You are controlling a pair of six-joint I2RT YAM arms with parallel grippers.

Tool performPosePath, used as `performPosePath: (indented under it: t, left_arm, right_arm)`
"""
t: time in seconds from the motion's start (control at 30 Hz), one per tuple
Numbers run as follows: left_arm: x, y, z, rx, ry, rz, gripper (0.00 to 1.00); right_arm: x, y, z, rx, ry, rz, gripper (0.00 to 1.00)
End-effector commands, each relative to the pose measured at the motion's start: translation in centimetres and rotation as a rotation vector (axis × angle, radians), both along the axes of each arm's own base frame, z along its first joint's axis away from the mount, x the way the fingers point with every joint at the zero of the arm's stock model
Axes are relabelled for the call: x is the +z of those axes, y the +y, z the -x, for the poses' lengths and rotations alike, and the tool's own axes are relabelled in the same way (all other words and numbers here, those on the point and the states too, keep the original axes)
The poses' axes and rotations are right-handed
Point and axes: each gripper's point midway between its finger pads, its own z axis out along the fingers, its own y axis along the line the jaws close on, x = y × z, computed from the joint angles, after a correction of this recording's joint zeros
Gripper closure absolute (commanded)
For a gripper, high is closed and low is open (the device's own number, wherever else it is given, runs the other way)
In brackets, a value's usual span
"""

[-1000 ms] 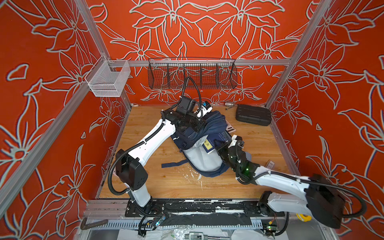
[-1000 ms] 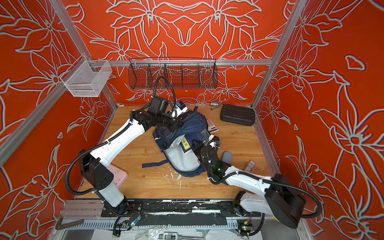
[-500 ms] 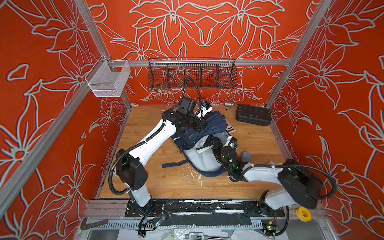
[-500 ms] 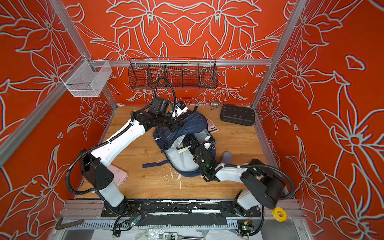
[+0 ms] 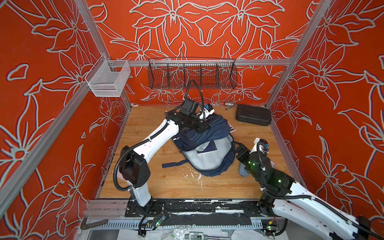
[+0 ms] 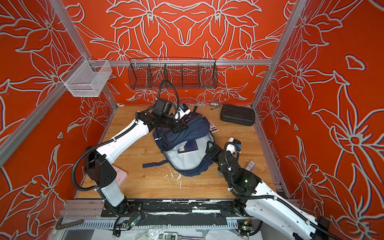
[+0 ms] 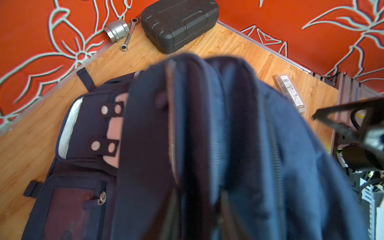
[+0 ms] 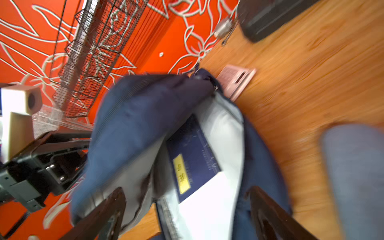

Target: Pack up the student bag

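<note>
- Right gripper point(image 8: 187, 191): released. Its fingers point(image 8: 112, 212) are spread wide and clamp nothing. It sits at the right-hand rim of the bag's mouth in both top views point(image 5: 239, 148).
- Left gripper point(image 5: 200, 126): rests on the bunched top flap at the far end of the bag. Blurred fabric fills the left wrist view, so I cannot tell whether it is grasping or released.
- Student bag point(image 5: 218, 128): navy backpack lying mid-table, with its main compartment unzipped and pale grey lining showing. One strap trails towards the left arm's base.
- Notebook point(image 8: 193, 151): navy cover with a yellow label, lying inside the open compartment against the lining. It also shows in a top view point(image 6: 188, 146).
- Table point(image 5: 166, 187): wood-grain top with white scuffs near the bag.
- Black case point(image 5: 253, 114): ribbed, closed, in the far right corner, apart from the bag.
- Metal socket point(image 7: 116, 30) and small wrench point(image 7: 128, 35): touching each other, against the back wall beside the case.
- Pink flat item point(image 8: 236, 81): on the table, partly under the bag's far edge.
- Clear labelled packet point(image 7: 291, 93): flat on the table to the right of the bag.
- Grey cylinder point(image 5: 242, 171): just beside the right arm, blurred.
- Black wire basket point(image 5: 192, 75) and white mesh basket point(image 5: 108, 81): hung on the rail.
</note>
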Motion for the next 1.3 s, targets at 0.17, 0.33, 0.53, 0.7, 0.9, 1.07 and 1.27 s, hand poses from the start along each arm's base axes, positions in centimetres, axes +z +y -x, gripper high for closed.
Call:
performPosePath:
  t: [0.17, 0.33, 0.53, 0.7, 0.9, 1.07, 1.27]
  left_arm:
    - [0.6, 3.3, 1.3, 0.007, -0.117, -0.056, 0.16]
    - [-3.1, 9.6, 3.7, 0.110, -0.037, -0.146, 0.20]
    - [-8.3, 15.8, 6.9, 0.248, 0.131, -0.212, 0.33]
    - [-12.1, 17.1, 8.1, 0.308, 0.254, -0.240, 0.39]
    - [-14.7, 17.9, 7.5, 0.342, 0.282, -0.271, 0.40]
    - [-15.6, 18.6, 7.3, 0.325, 0.258, -0.301, 0.41]
    - [-15.7, 20.0, 5.6, 0.337, 0.174, -0.316, 0.35]
  right_arm:
    - [4.6, -0.7, 0.1, 0.222, -0.055, 0.500, 0.18]
    - [5.4, 5.1, -0.9, 0.598, -0.129, 0.711, 0.27]
    - [2.3, 11.2, -1.0, 1.035, -0.186, 0.871, 0.25]
    - [-0.7, 14.1, -0.3, 1.319, -0.317, 1.001, 0.23]
    - [-6.3, 15.3, 1.1, 1.552, -0.462, 1.199, 0.31]
    - [-9.7, 16.5, -0.3, 1.544, -0.473, 1.344, 0.33]
    - [-13.5, 16.9, -2.2, 1.549, -0.451, 1.455, 0.33]
